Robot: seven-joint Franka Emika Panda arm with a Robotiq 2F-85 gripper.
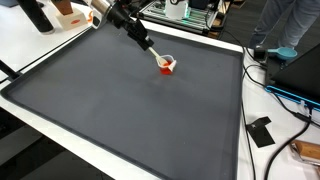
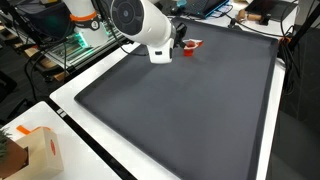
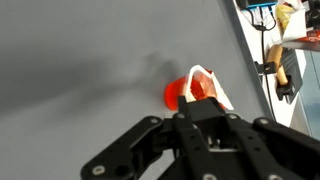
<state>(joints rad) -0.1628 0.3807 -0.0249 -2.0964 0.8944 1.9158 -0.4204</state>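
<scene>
A robot arm reaches over a white bench (image 1: 255, 100) covered by a dark grey mat (image 1: 130, 110). Its black claw (image 1: 148, 42) sits at a small red cup (image 1: 168, 65) with a white rim. In an exterior view the cup (image 2: 193, 46) stands on the mat near the far edge of the bench, just beside the claw (image 2: 181, 44). In the wrist view the claw (image 3: 205, 108) fingers lie at the tilted cup (image 3: 188, 92); they hold a white handle that stands in it. A cardboard box (image 2: 35, 150) rests at a near corner
</scene>
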